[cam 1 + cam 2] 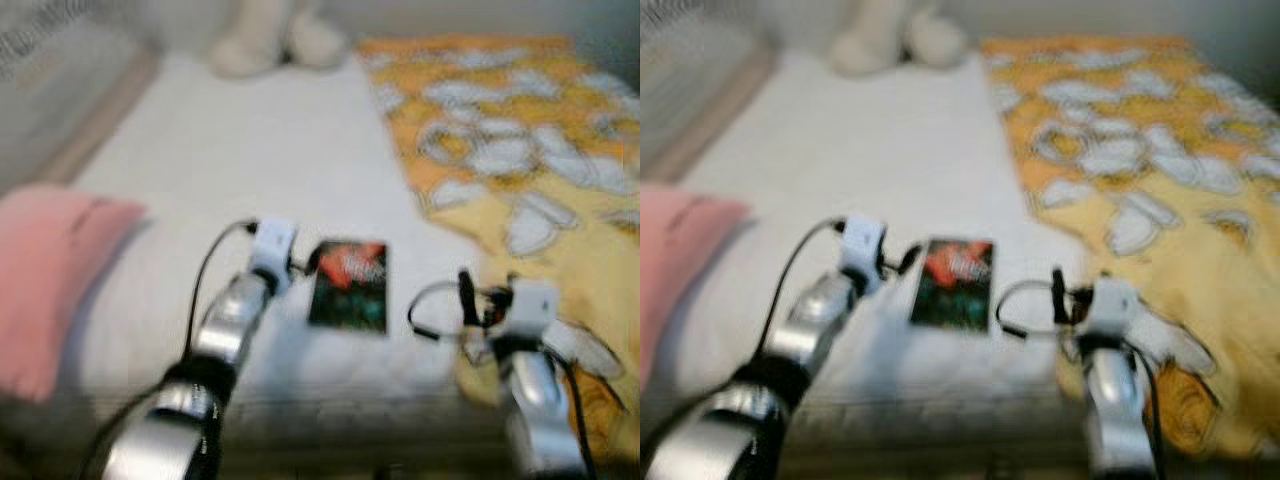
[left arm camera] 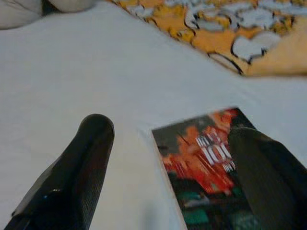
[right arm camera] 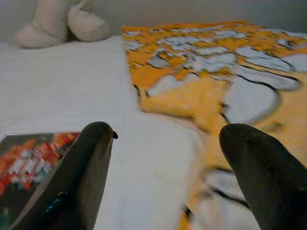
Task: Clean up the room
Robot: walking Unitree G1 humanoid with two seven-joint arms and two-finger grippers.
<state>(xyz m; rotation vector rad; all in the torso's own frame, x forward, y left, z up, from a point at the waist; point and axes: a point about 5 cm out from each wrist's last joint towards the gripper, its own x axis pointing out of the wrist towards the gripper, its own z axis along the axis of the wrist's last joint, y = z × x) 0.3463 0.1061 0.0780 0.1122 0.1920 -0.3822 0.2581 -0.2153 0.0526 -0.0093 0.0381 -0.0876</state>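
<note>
Left gripper (image 2: 168, 158) spread wide over the dark red-and-green paperback book (image 1: 348, 284), grasping nothing; right gripper (image 3: 163, 163) gaped empty beside it. Book lay on white bed sheet (image 1: 260, 170), near yellow cartoon-print blanket (image 1: 530, 170).

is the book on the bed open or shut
Shut: the book lies flat on the white bed, front cover up, no pages showing. The left gripper has open jaws over its edge.

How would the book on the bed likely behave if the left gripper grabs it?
The book looks thin and flat, so probably light and somewhat bendy. Lying flush on the soft white bed, its edge may be hard to get under. The left gripper straddles one edge, open.
</note>
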